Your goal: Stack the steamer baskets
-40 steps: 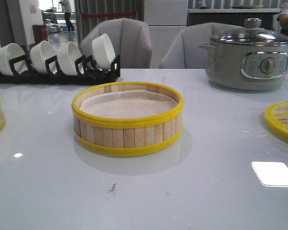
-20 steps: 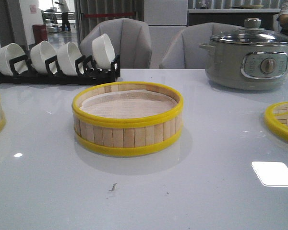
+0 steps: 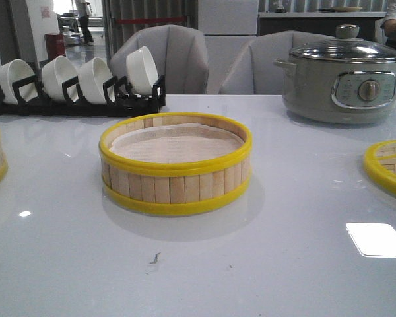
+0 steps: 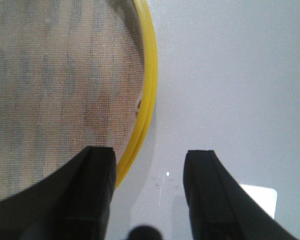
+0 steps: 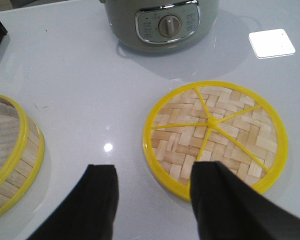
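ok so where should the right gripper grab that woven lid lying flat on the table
Probably the yellow rim of the woven lid, nearest edge, from above: it lies flat and thin, its centre knob is tiny, and the right gripper's open jaws hover nearest that edge.

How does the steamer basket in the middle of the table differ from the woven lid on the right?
The middle steamer basket is tall-walled, with pale vertical slats between two yellow rims; the woven lid lies flat and shallow. The basket is open on top with a pale mesh liner inside; the lid shows a bamboo weave crossed by yellow spokes meeting at a centre hub. The right tool hovers short of the lid's near rim, and no tool is at the basket. Both are round, yellow-rimmed, and rest on the table.
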Robot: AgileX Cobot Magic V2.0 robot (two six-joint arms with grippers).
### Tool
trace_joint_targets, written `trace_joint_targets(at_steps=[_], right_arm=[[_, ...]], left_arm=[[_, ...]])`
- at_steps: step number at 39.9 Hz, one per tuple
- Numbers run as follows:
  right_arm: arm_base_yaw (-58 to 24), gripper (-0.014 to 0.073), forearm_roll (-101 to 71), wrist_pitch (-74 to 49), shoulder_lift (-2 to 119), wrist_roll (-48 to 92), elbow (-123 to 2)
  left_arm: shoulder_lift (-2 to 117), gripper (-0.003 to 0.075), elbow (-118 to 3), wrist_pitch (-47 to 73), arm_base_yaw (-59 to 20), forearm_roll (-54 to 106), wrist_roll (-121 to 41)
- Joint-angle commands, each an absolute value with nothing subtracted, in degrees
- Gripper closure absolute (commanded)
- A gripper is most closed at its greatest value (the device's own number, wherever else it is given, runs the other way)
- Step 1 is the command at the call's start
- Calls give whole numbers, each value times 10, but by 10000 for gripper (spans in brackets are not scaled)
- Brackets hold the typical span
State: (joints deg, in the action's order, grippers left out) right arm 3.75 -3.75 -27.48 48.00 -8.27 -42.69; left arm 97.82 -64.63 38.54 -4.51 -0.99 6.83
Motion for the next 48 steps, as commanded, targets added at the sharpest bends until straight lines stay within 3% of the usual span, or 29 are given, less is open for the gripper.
trace_joint_targets(at_steps=[1,12,21,25,36,44,48], right_arm=[[39,149,-41,-228,479,-80,-447],[39,149,-41,-228,479,-80,-447],[39,149,-41,-228,479,-80,-447],[39,149,-41,-227,480,-80,-447],[39,149,-42,-230,496,-80,-447],[39,149,-42,-230,496,-80,-447],[39,149,-42,-230,496,-80,-447]], left_arm=[[976,341,-677,369,-44,-14,71],[990,351,-703,372,-44,-15,71],[990,519,-715,373,-44,-16,71],[991,560,-715,373,-44,-18,71],[999,552,-715,375,-44,-21,71],[999,407,-715,370,-44,-21,71],[999,375,-715,365,-44,-21,71]])
